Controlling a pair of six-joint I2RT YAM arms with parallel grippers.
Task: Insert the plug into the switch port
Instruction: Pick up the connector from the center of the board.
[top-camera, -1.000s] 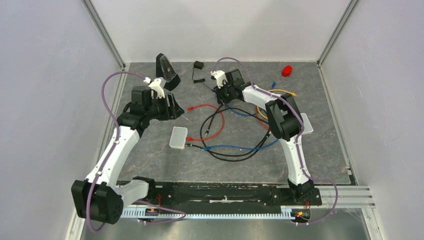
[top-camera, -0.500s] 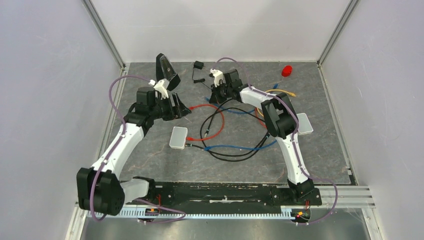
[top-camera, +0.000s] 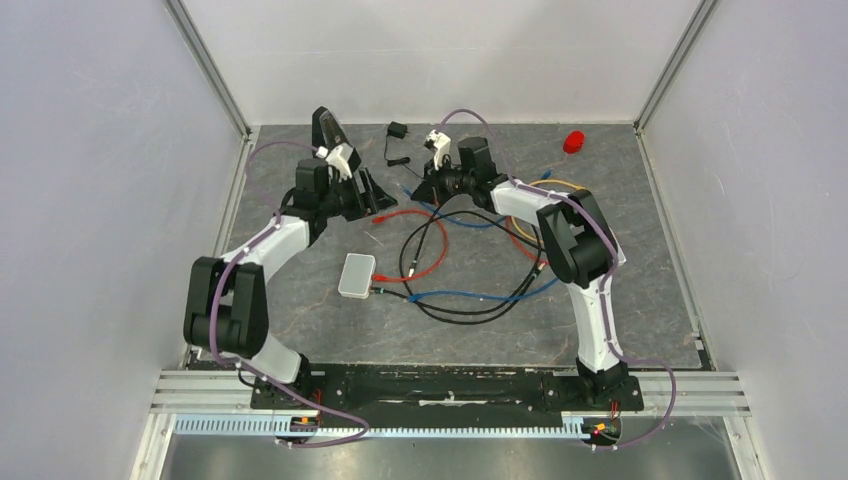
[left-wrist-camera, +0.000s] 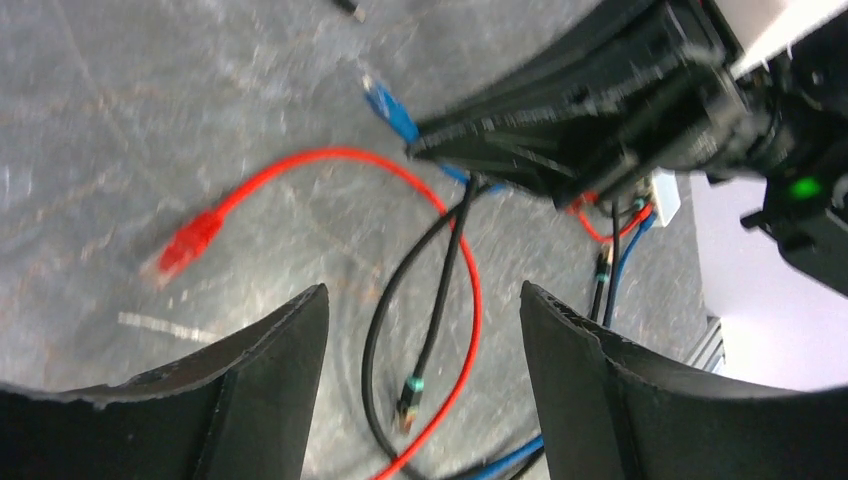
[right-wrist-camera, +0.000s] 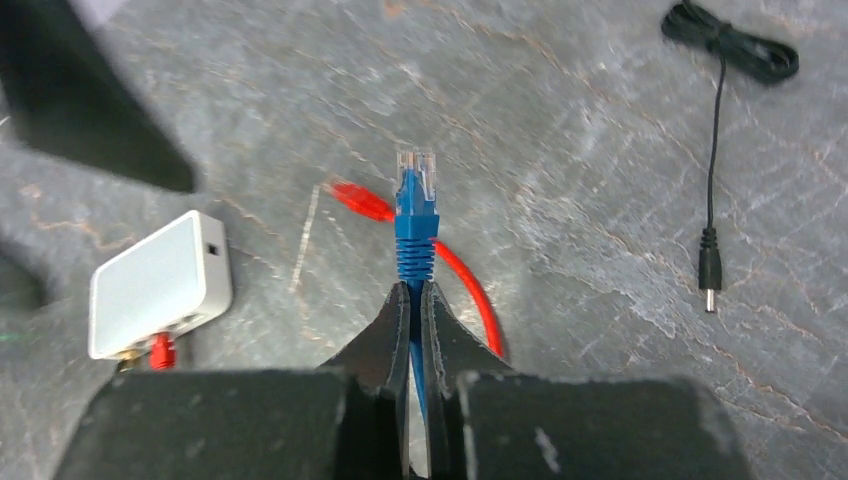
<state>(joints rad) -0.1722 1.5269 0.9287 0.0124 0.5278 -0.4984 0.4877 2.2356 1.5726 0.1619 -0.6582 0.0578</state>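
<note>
The right gripper (right-wrist-camera: 415, 297) is clamping the blue cable just behind the blue plug (right-wrist-camera: 415, 195) — jaws together on the cord, and the plug is sticking out ahead of the fingertips, its clear tip pointing away from the wrist camera. In that view the plug is overlapping a red plug (right-wrist-camera: 355, 198) lying on the grey worktop (right-wrist-camera: 560, 120). The switch box (right-wrist-camera: 160, 285) is lying flat on the worktop, left of the held plug and apart from it; a red-booted connector is sitting in its near edge. The left gripper (left-wrist-camera: 422, 300) is standing with jaws wide apart, holding nothing, over loops of red cable (left-wrist-camera: 474, 300) and black cable (left-wrist-camera: 445, 270). From above, the two grippers are facing each other near the far side — the box is lying nearer the arm bases, and the black wedge device (top-camera: 330, 135) is standing behind the left gripper.
</note>
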